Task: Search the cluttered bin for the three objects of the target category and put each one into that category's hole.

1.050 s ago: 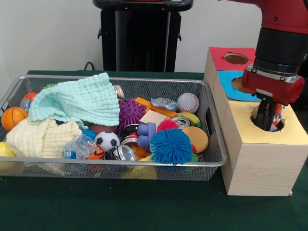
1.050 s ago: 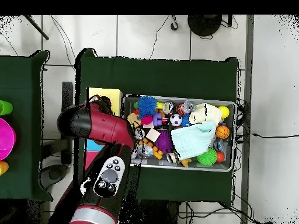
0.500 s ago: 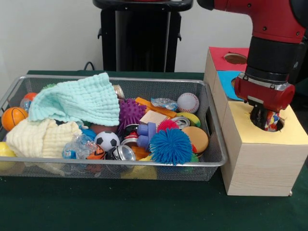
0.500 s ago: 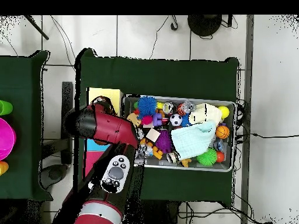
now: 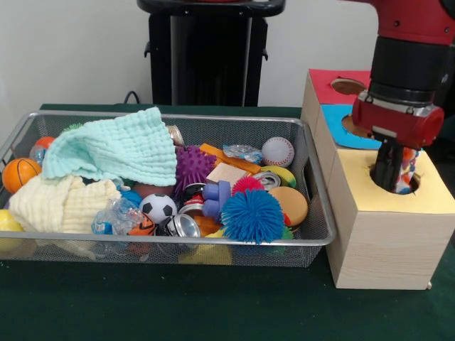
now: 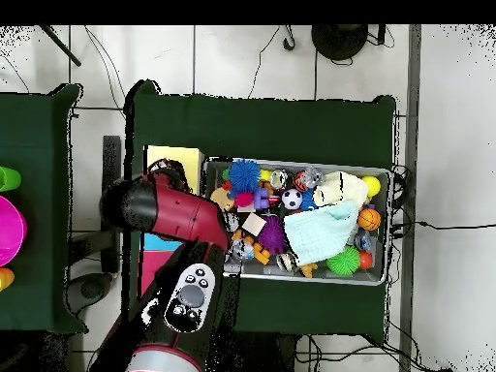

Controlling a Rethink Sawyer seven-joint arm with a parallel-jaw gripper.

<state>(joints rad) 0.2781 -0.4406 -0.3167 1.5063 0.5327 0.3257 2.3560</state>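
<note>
Colourful object (image 5: 407, 165) stands upright in gripper (image 5: 395, 177) at yellow hole (image 5: 398, 183).

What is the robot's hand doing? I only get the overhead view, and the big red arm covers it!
Observer: The gripper reaches down into the hole in the yellow top of the wooden box.
Operator: Is something in that hole?
Observer: Yes, a colourful patterned thing shows right beside the gripper at the hole. I cannot tell what it is.
Operator: Are there more holes?
Observer: Yes. Behind the yellow top lie a blue top and a red top, each with its own hole.
</note>
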